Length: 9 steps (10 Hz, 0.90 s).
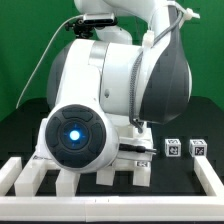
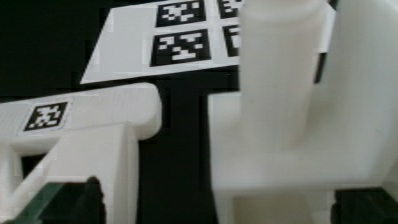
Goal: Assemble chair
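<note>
The small chair of matte white blocky plastic parts (image 2: 276,110) is not built yet. I think the job is well under way, because legs already stand fixed in the seat.

Two little white cubes with black-and-white tags (image 1: 173,148) sit on the black bench (image 1: 205,120), low on the exterior view's right. They are apart from each other and from the other parts.

In the wrist view, a flat white bar with one square tag (image 2: 89,115) and a tall white blocky piece (image 2: 276,100) sit side by side. There is a dark gap between them. The thin white marker board (image 2: 121,55) lies just behind them.

The parts must be put together, and the legs look joined to the seat already.

The big glossy white robot arm (image 1: 120,90) bends low over the bench and fills the middle of the exterior view. Its round blue light (image 1: 72,133) faces us. The wrist is down close to the chair parts, inside the plain white border rails (image 1: 30,172).

The claw is open, and it holds nothing.
</note>
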Each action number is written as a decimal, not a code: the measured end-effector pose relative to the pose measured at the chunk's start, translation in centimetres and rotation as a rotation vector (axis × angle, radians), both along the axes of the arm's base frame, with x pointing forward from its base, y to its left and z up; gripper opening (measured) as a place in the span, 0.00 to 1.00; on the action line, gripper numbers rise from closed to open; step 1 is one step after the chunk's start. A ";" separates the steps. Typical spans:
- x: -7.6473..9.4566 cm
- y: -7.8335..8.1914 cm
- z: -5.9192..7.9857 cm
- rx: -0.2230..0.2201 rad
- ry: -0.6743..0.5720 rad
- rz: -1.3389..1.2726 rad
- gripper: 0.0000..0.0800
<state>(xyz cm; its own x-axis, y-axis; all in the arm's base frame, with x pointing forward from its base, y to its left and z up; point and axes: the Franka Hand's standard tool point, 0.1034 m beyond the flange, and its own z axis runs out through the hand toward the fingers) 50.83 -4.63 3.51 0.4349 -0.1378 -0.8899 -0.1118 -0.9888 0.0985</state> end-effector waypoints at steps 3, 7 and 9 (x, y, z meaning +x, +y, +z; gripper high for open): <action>0.0 -0.1 0.0 0.000 0.000 -0.002 0.81; 1.5 -0.4 0.8 -0.001 -0.049 -0.001 0.81; 5.2 -0.4 2.6 -0.004 -0.193 0.018 0.81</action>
